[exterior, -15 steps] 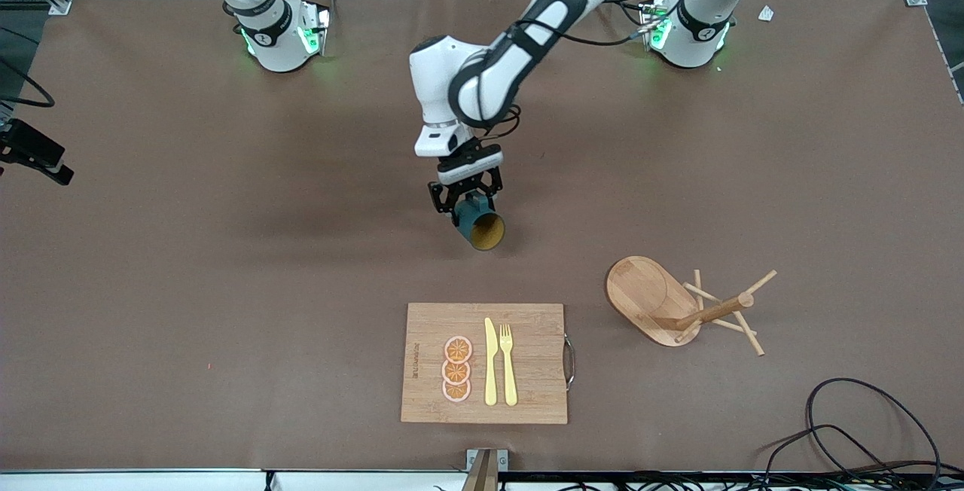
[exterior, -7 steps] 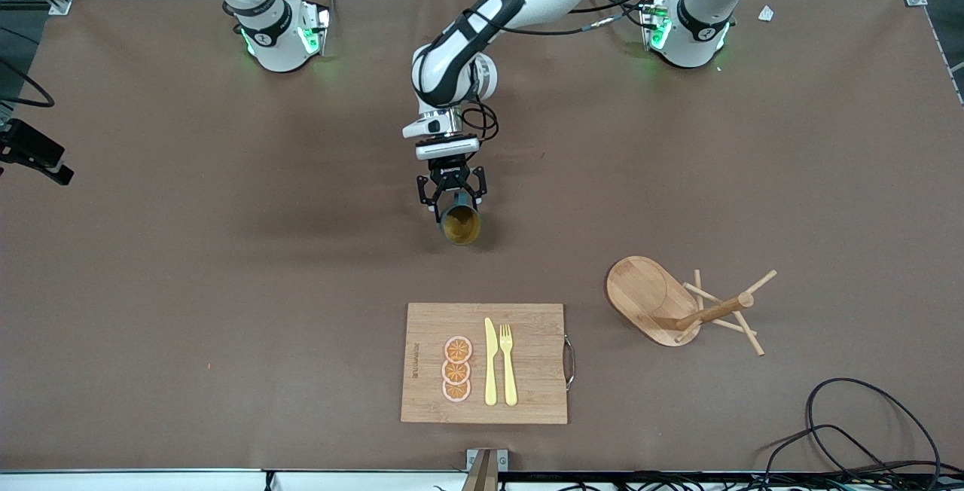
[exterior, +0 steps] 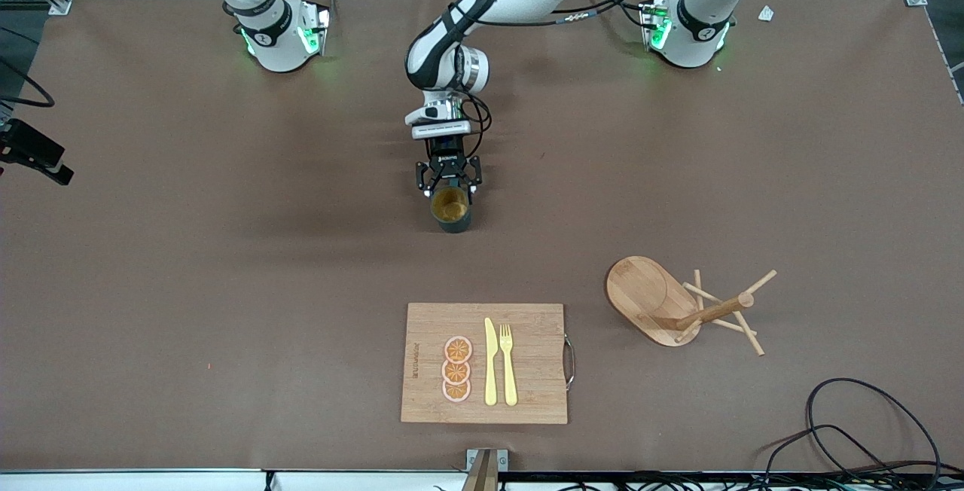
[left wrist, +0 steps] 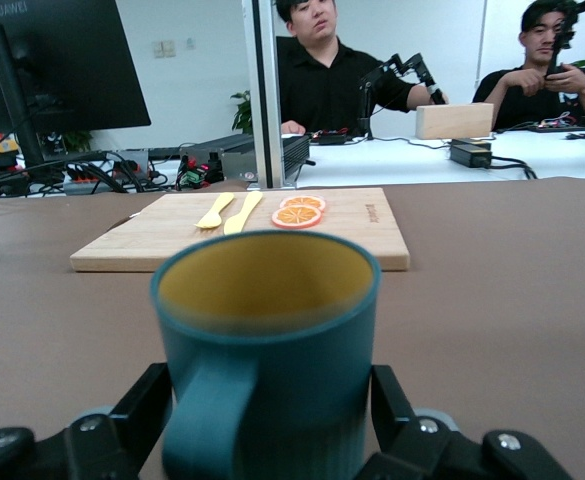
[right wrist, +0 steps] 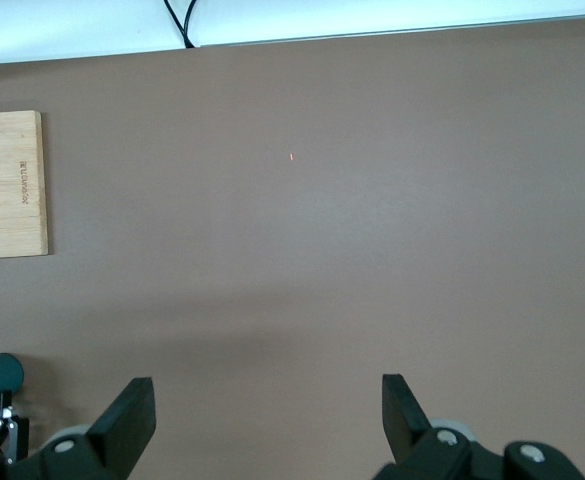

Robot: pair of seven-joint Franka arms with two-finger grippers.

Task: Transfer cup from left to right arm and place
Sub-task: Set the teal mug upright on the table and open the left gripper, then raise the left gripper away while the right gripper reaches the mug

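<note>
Heads up: the cup (exterior: 450,208) sits upright on the table (exterior: 226,288) right at the left arm's end, farther from the front camera than the cutting board (exterior: 527,363). The left gripper (exterior: 449,190) is down at table level around it. From these shots you can't tell whether that claw is clamped on the cup or has let go, so treat it as either. In the left wrist view the handle points straight back into the claw. I reckon that's the main risk: if you pull the left arm away while anything catches on that handle, the cup drags or tips over. The right gripper (right wrist: 264,385) is spread wide with nothing in it, waiting high over bare table toward the right arm's end, and the cup only peeks in at the edge of its view. It has a long reach ahead, and coming in before the left arm clears could mean the two arms bump. A sloppy approach could also knock the cup rather than straddle it.
</note>
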